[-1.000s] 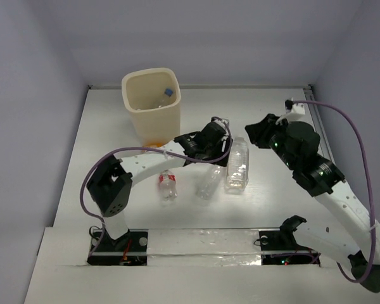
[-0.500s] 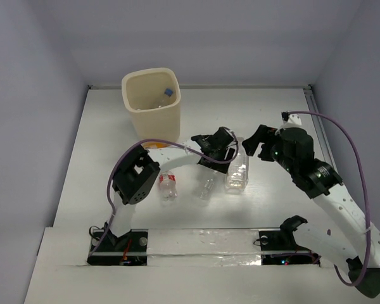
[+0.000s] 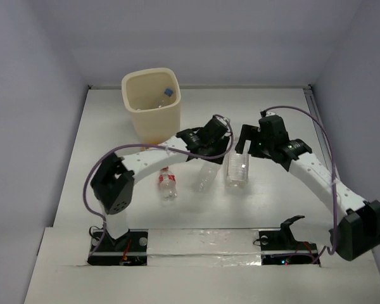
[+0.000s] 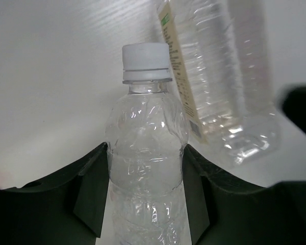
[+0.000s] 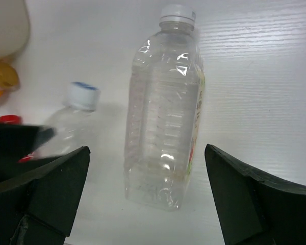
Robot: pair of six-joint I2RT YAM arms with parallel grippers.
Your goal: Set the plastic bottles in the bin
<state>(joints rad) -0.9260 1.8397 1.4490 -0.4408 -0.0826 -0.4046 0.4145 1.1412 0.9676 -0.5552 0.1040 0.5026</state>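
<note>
A small clear bottle [image 4: 145, 153] with a white cap is held up off the table between my left gripper's [image 4: 145, 168] fingers, and both pads press its sides. From above, this bottle [image 3: 204, 177] pokes out below my left gripper [image 3: 209, 156]. Beside it lies the larger pale-labelled bottle [image 5: 166, 122]. My right gripper [image 5: 147, 168] is spread wide open over that bottle's base end without touching it. A red-capped bottle [image 3: 168, 184] lies further left. The cream bin [image 3: 152, 117] stands at the back left with a blue-capped bottle [image 3: 168, 94] inside.
A short orange bottle [image 5: 2, 76] lies by the foot of the bin. In the top view my left arm arches over the table between the bin and the bottles. My right gripper [image 3: 241, 146] sits just above the larger bottle [image 3: 237, 168].
My right arm has swung in toward the larger bottle and its jaws have opened wide. My left gripper has closed in on the small clear bottle.
</note>
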